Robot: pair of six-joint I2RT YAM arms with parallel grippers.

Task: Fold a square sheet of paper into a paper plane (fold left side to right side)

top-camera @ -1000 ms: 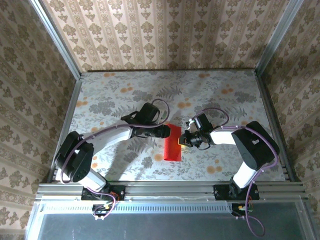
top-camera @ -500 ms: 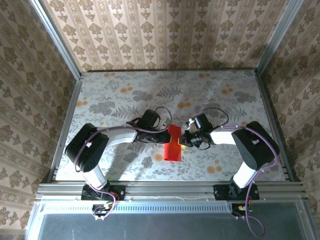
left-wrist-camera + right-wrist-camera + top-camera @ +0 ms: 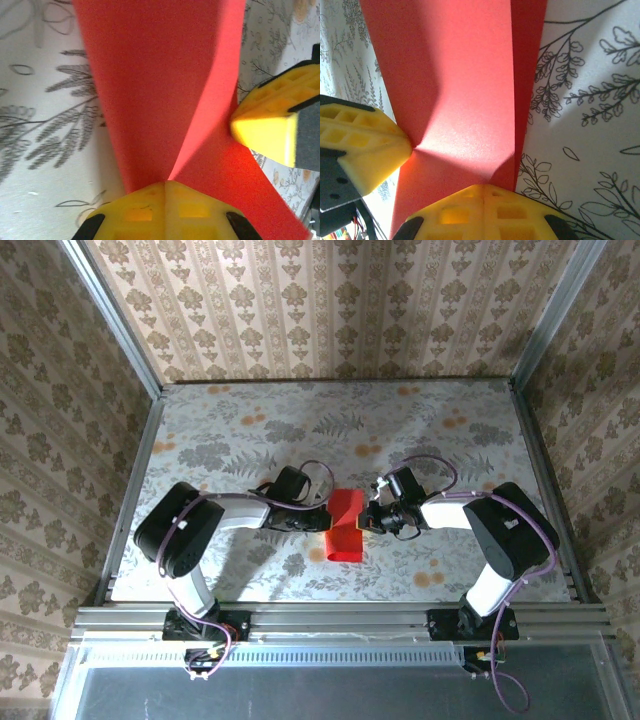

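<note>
- Top external: the red paper sheet (image 3: 343, 545), already a narrow strip, lies near the middle of the table (image 3: 250, 440), a little toward 6 o'clock; the left gripper (image 3: 328, 524) pinches its 9 o'clock edge and the right gripper (image 3: 366, 521) its 3 o'clock edge, fingertips near each other across the strip; pulling apart could tear the thin paper, and pushing inward would likely buckle it more; bare tabletop lies open toward 12, 9 and 3 o'clock, and the metal rail (image 3: 340, 615) at 6 o'clock is well apart
- Left wrist: the left gripper (image 3: 166, 197) at 6 o'clock is pressed together on the red paper sheet (image 3: 160, 90), which rises from the seam in a pointed ridge toward 12 o'clock; the right gripper's yellow fingertip (image 3: 265, 125) touches the paper at 3 o'clock; a stray crease could set along that ridge, and the two tools are close enough to knock; open table (image 3: 45, 125) lies at 9 o'clock
- Right wrist: the right gripper (image 3: 484, 200) at 6 o'clock is shut on the red paper sheet (image 3: 465, 90), dimpled between it and the left gripper's fingertip (image 3: 367, 145) at 9 o'clock; the layer edges toward 3 o'clock look slightly offset, so slipping layers could spoil the fold line; the table (image 3: 580, 100) is free at 3 o'clock
</note>
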